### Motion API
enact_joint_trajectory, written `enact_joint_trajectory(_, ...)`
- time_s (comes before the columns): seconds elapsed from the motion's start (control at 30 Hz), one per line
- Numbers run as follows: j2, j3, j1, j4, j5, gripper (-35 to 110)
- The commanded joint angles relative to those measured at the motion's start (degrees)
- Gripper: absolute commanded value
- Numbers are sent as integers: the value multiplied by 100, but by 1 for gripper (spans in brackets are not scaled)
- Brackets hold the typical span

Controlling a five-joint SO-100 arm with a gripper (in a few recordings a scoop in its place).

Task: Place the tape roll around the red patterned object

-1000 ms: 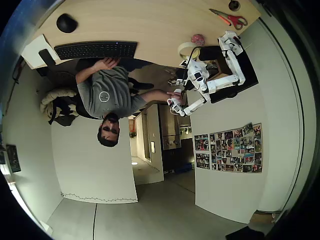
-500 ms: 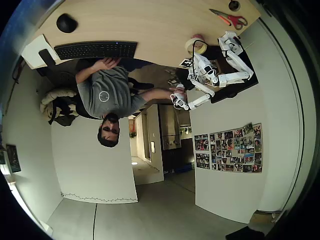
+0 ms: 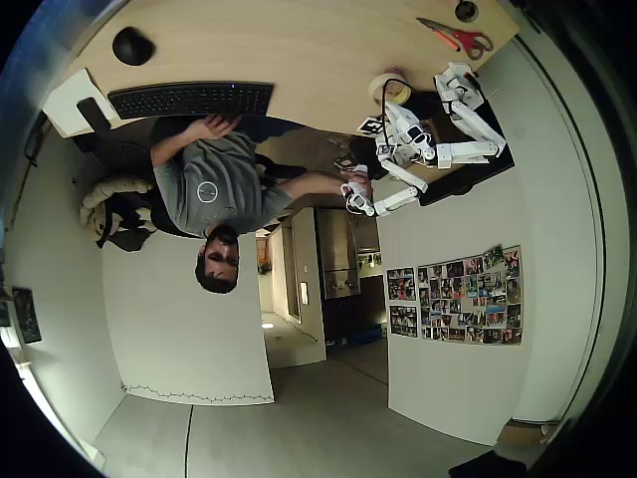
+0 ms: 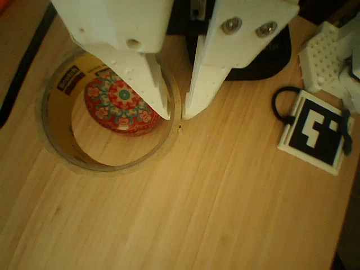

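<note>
The tape roll (image 4: 107, 112) lies flat on the tabletop (image 4: 225, 214), hollow centre up, ringed around the red patterned object (image 4: 121, 108), which sits inside toward the far right of the hole. Roll looks light and stiff, a thin cardboard-and-tape wall, probably a bit slick on the outer face; best hold is across the wall, one finger inside, one outside. That's where my pincer (image 4: 175, 115) is: tips straddle the right side of the ring wall, nearly closed on it, inner finger just beside the ball. Can't tell if it really pinches or just touches. Ring has no long axis; its axis points straight up. The ball looks hard and round and would likely roll if nudged. To the right, well apart, a black-and-white marker tag (image 4: 315, 130). In the overhead view the roll (image 3: 391, 90) sits near the tabletop's edge, scissors (image 3: 458, 37) farther off.
</note>
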Motion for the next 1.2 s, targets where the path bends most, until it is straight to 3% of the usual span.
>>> enact_joint_trajectory(0.0, 352, 193, -272, 44, 88, 0)
enact_joint_trajectory(0.27, 404, 360, -387, 62, 193, 0)
enact_joint_trajectory(0.43, 404, 413, -457, 0, 167, 17)
enact_joint_trajectory(0.67, 369, 387, -439, 70, 35, 29)
enact_joint_trajectory(1.17, 668, -2443, 536, 2804, -870, 35)
